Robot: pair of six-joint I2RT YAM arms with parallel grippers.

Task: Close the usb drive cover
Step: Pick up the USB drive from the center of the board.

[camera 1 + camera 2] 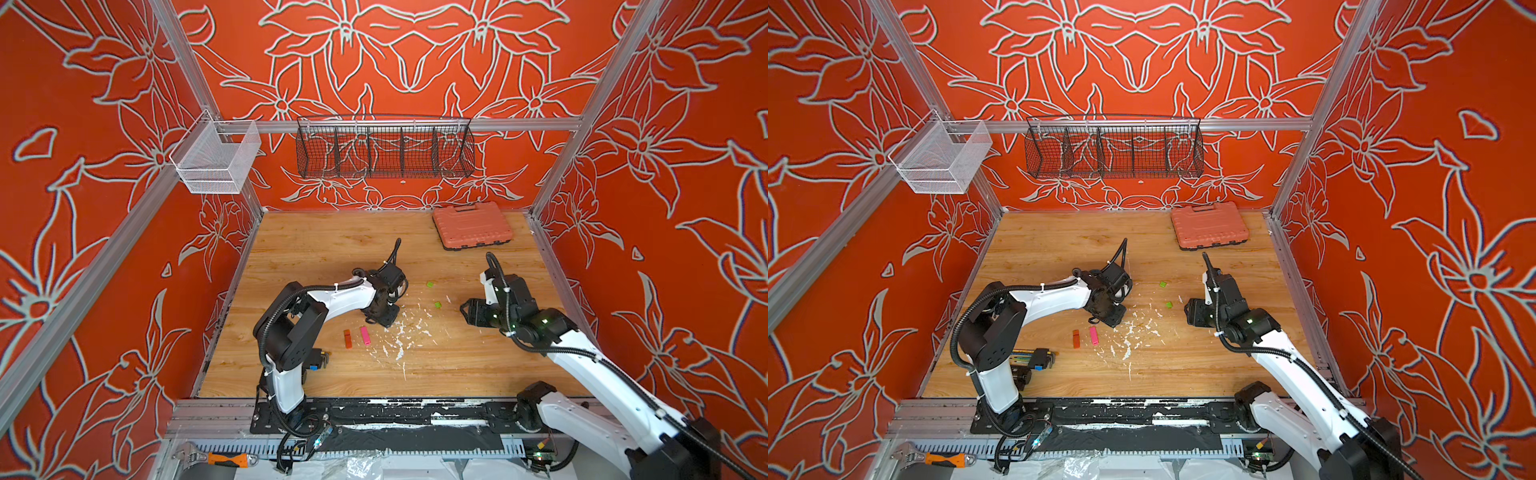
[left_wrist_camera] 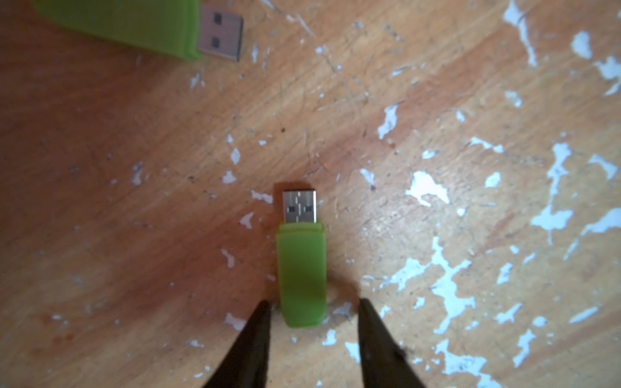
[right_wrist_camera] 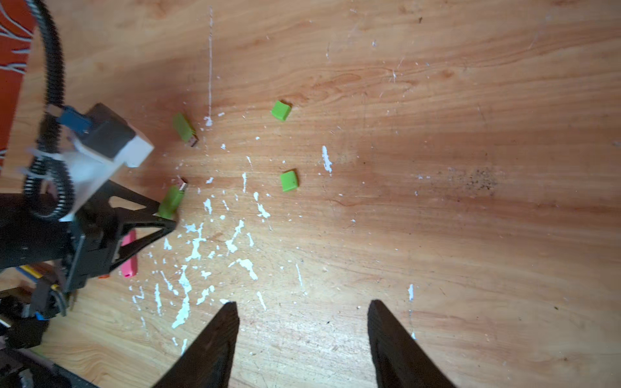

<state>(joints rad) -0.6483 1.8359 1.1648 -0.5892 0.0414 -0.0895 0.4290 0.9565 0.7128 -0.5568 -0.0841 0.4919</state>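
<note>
A green usb drive lies flat on the wooden table, its bare metal plug pointing away from my left gripper. That gripper is open, its tips astride the drive's rear end, with a gap on one side. A second uncapped green drive lies nearby. Two green covers rest apart from both drives. In both top views the covers sit between the arms. My right gripper hangs open over bare table.
A pink drive and an orange drive lie near the left arm. An orange tool case sits at the back right, and a hex-key set by the left arm's base. White paint flecks scatter the table's middle.
</note>
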